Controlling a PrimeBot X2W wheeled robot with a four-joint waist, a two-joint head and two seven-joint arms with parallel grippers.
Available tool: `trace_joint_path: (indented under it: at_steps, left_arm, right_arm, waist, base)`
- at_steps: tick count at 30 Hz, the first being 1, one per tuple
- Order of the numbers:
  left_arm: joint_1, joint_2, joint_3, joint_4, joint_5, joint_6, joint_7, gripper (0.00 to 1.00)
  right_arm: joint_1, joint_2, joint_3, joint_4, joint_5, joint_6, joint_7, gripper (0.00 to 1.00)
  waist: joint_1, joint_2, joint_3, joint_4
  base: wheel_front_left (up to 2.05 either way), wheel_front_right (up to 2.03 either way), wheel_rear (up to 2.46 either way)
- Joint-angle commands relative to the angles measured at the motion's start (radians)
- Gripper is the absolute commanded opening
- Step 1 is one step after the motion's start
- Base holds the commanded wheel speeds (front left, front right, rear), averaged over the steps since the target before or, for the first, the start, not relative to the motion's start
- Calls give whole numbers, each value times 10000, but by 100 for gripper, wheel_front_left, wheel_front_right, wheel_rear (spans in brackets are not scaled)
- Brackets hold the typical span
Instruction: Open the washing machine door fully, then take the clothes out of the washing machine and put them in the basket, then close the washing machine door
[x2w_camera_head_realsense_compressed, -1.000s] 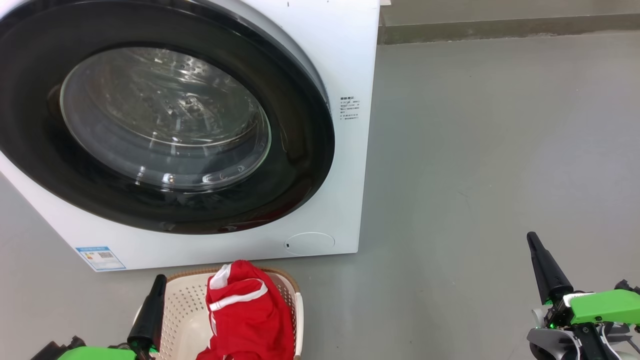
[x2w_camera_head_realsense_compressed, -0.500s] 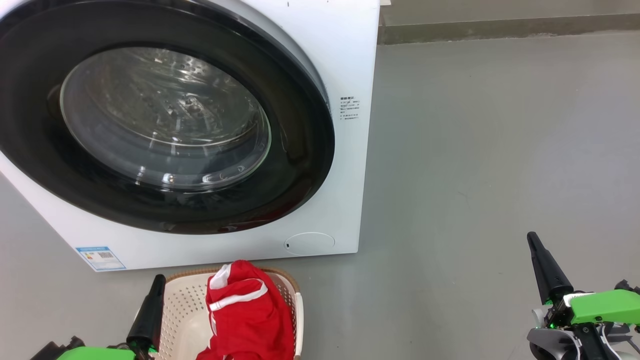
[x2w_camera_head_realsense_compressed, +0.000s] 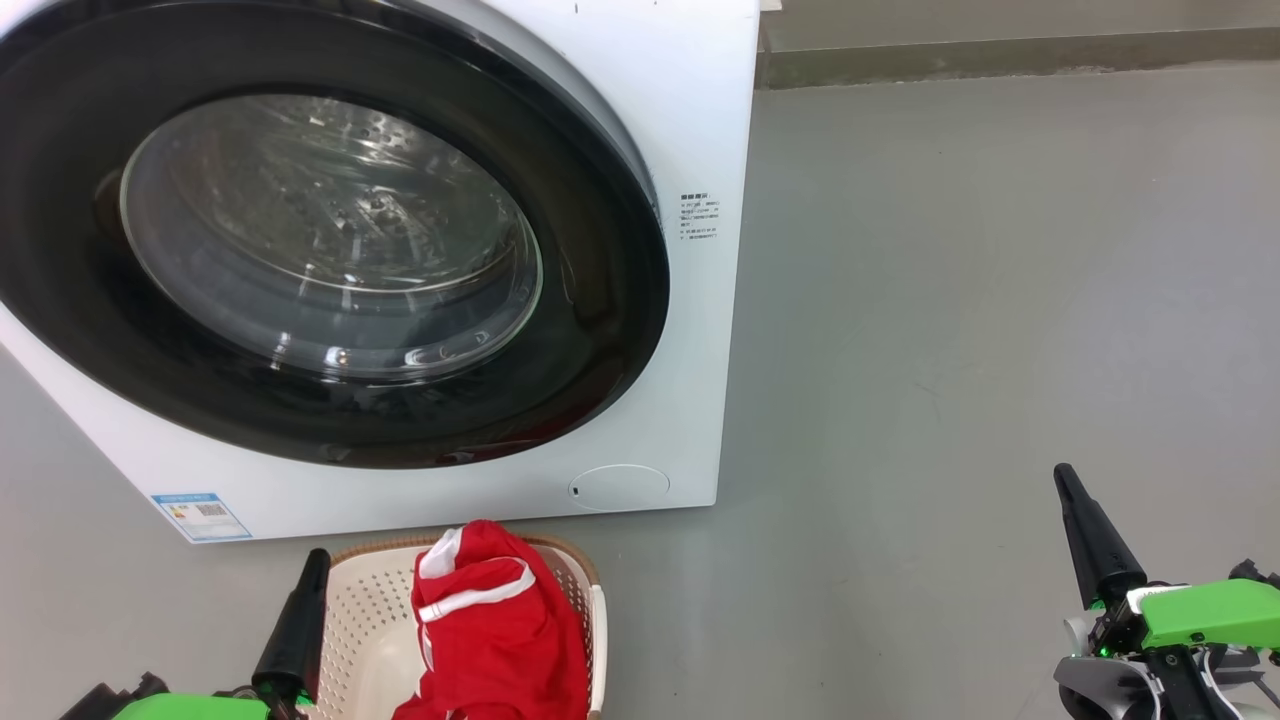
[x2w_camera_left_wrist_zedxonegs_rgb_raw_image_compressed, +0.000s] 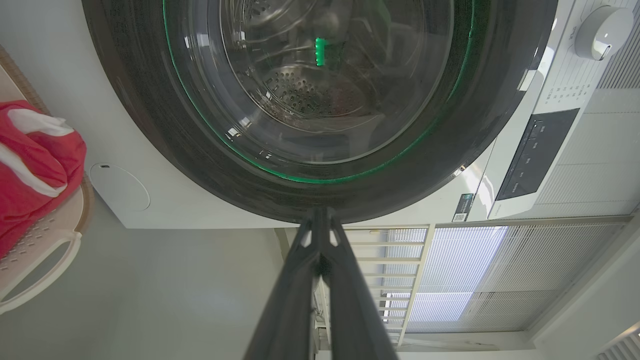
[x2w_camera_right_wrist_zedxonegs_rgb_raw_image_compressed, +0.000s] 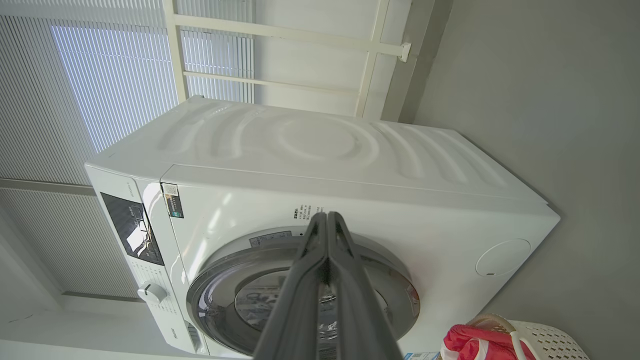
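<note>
HEAD CAM, LOOKING DOWN: The white washing machine (x2w_camera_head_realsense_compressed: 700, 110) sits on a grey floor (x2w_camera_head_realsense_compressed: 950, 300). Its door (x2w_camera_head_realsense_compressed: 610, 330) is shut flush against the front, black rim glossy, steel drum (x2w_camera_head_realsense_compressed: 330, 220) visible thru the glass. Just in front of the machine, at btm ctr, the basket (x2w_camera_head_realsense_compressed: 365, 610) holds the red clothes (x2w_camera_head_realsense_compressed: 495, 625), white stripes showing. The fabric piles above the brown rim.

Your left fingers (x2w_camera_head_realsense_compressed: 303, 610) are pressed together, gripping nothing. They sit at the basket's left edge in this view, tip pointing up toward the door; can't tell if they touch the basket. Your right fingers (x2w_camera_head_realsense_compressed: 1088, 530) are likewise closed & empty, well apart from the machine over bare floor at lower right, w/ the green wrist housing (x2w_camera_head_realsense_compressed: 1200, 610) behind them.

A small round flap (x2w_camera_head_realsense_compressed: 620, 487) marks the machine's lower right corner & a blue sticker (x2w_camera_head_realsense_compressed: 200, 515) its lower left.

Left wrist cam: closed fingers aim at the door's rim, w/ dial (x2w_camera_left_wrist_zedxonegs_rgb_raw_image_compressed: 602, 32) & dark control panel (x2w_camera_left_wrist_zedxonegs_rgb_raw_image_compressed: 535, 155) off to one side. Right wrist cam: closed fingers aim at the machine's front, basket & clothes at the frame's btm edge.
</note>
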Motion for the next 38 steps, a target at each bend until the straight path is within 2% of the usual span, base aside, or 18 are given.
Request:
trace_joint_path:
  at_steps: [1, 38]
  left_arm:
    - [-386, 103, 356, -205, 72, -69, 75, 0]
    - [-390, 68, 406, -204, 113, -69, 115, 0]
  right_arm:
    - [-424, -52, 150, -246, -45, -7, 83, 0]
    - [-428, -27, 114, -244, -75, -7, 112, 0]
  waist:
    - [-1, 0, 0, 0]
    - [-1, 0, 0, 0]
  base:
    - [0, 0, 0]
    - [0, 0, 0]
